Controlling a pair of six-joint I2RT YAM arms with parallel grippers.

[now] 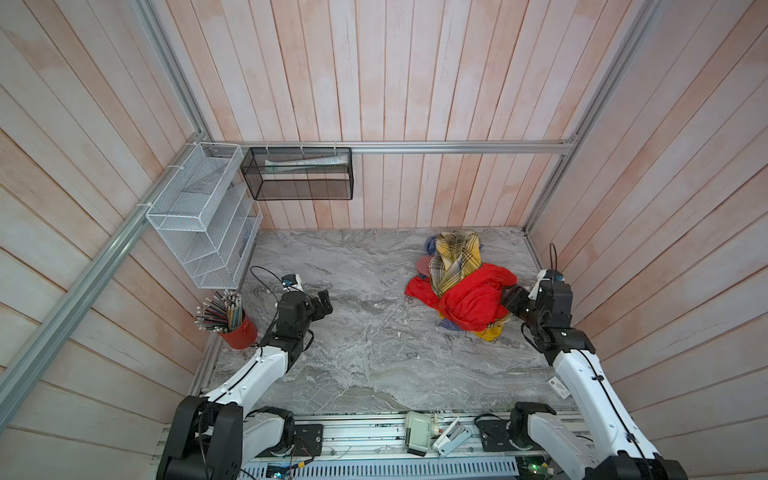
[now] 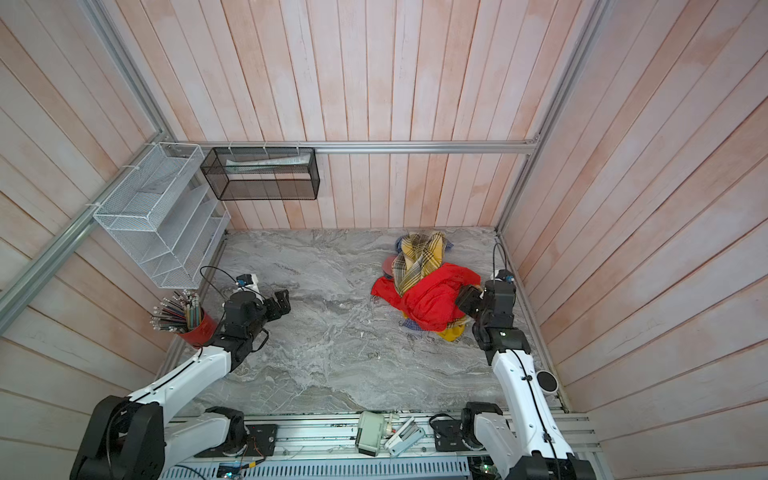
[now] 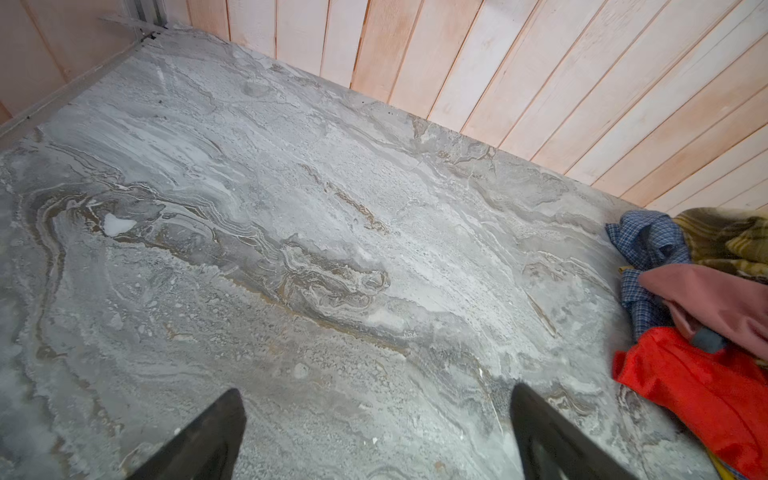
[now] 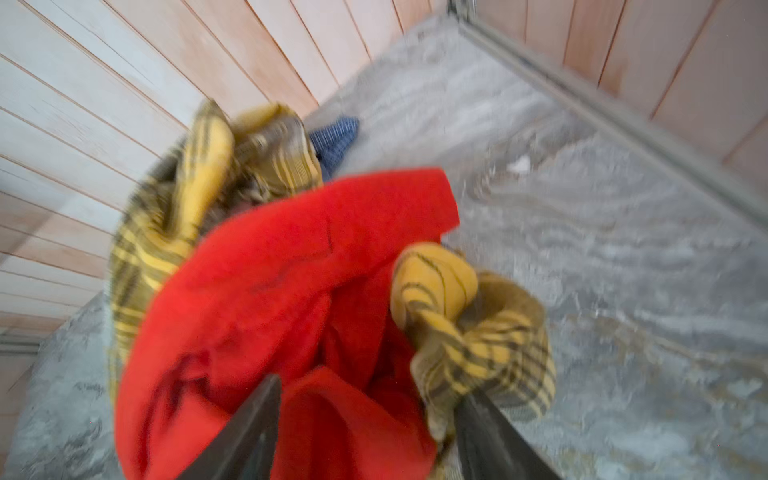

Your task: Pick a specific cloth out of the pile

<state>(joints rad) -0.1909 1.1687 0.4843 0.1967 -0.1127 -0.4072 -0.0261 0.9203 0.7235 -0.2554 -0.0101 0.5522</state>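
Note:
The pile (image 1: 478, 316) lies at the back right of the marble table. The cloth (image 1: 455, 257), yellow plaid with dark stripes, drapes over the far side of the pile (image 2: 440, 307) in both top views, and a bunched part of the cloth (image 4: 478, 349) lies against one finger of my right gripper (image 4: 368, 388). That gripper (image 1: 508, 298) is at the near right side of the pile, jaws apart, with a fold of the red garment (image 4: 291, 270) between them. My left gripper (image 1: 323, 300) hovers open and empty over bare table at the left, also in the left wrist view (image 3: 376, 399).
A blue checked shirt (image 3: 648, 245) and a pink garment (image 3: 715, 295) poke out of the pile's left side. A red cup of pencils (image 1: 237, 330) stands at the left edge beneath a white wire rack (image 1: 199, 216). The side wall is close behind my right arm.

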